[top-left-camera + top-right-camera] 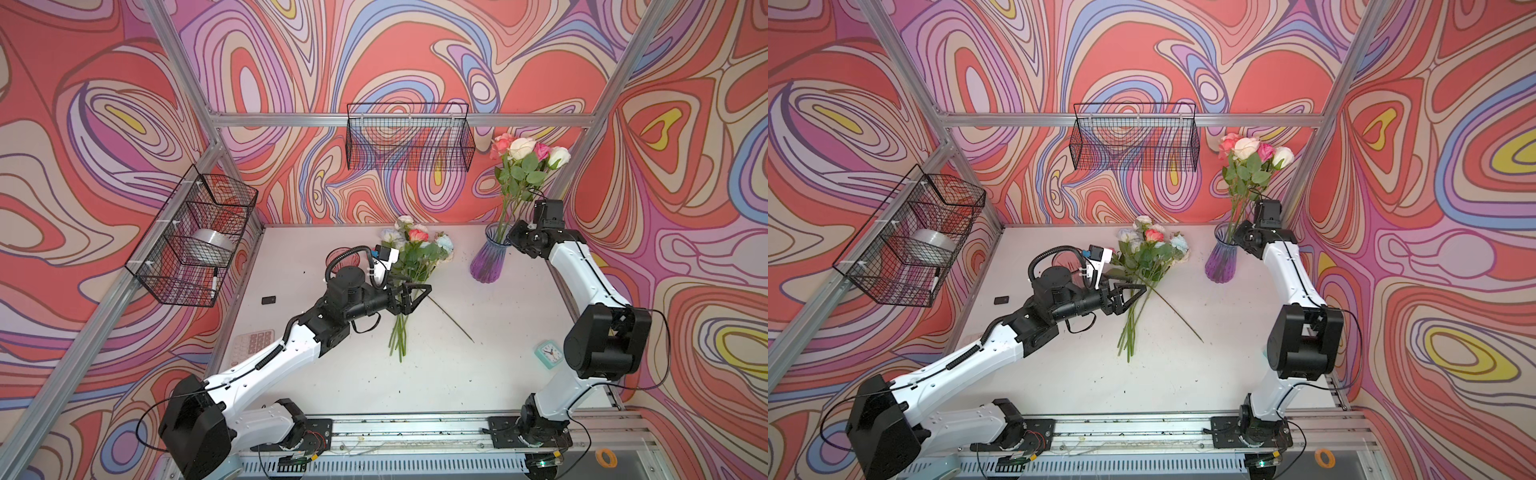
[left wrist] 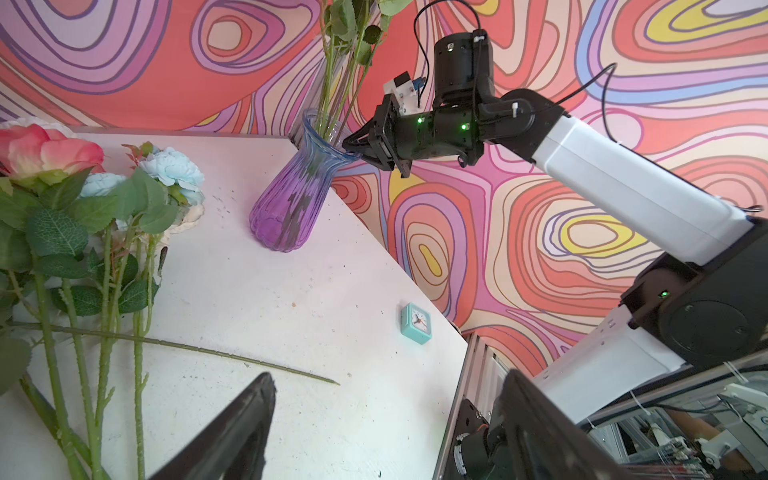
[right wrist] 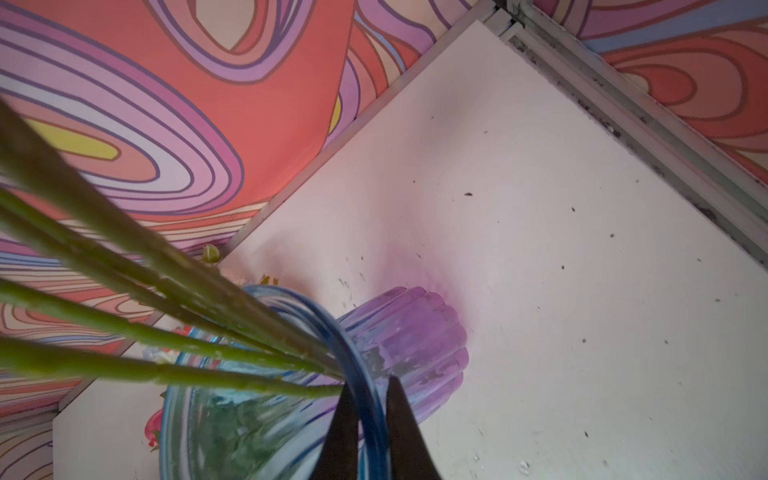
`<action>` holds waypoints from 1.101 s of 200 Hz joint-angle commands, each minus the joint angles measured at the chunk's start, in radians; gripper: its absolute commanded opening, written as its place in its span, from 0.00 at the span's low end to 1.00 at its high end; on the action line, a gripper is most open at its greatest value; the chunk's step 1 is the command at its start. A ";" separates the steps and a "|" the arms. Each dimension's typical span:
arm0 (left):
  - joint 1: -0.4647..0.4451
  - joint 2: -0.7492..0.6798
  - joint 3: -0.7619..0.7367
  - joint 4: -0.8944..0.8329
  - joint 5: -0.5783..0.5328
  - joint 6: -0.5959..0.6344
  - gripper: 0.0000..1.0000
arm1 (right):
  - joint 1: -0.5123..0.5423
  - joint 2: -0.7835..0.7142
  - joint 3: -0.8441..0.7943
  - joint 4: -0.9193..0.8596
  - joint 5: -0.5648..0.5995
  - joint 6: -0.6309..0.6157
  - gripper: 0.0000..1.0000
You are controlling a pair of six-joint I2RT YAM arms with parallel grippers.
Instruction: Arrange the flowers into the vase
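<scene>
Purple-and-blue ribbed glass vase (image 1: 487, 259) stands upright at the far right of the white table (image 1: 457, 374). Standing flowers (image 1: 524, 160) in it: stems near vertical, leaning slightly right in both top views, pink and cream blooms uppermost.

Right gripper (image 3: 371, 384) is almost closed, pinching the vase rim with one finger inside and one outside.

Loose flowers (image 1: 409, 259) lie flat mid-table, well apart from the vase. Their long axis runs far to near, blooms toward the far edge and cut ends toward the near edge. A single stem (image 1: 453, 320) crosses them on a diagonal, its tip pointing near-right.

Left gripper (image 1: 417, 293) hangs over the bunch's stems, jaws spread wide and nothing between them. Its wrist view shows table and the single stem's tip through the gap.
</scene>
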 commanded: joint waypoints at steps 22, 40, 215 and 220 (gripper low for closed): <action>-0.005 -0.027 0.048 -0.063 -0.037 0.050 0.86 | -0.008 0.166 0.138 -0.032 -0.027 -0.029 0.00; -0.005 -0.022 0.055 -0.075 -0.038 0.054 0.86 | -0.007 0.189 0.173 -0.040 -0.035 -0.033 0.00; -0.005 0.060 0.178 -0.390 -0.338 0.093 0.79 | -0.006 -0.081 0.122 -0.072 0.003 -0.058 0.45; -0.005 0.079 0.192 -0.419 -0.354 0.097 0.76 | -0.006 -0.102 0.102 -0.065 0.004 -0.058 0.45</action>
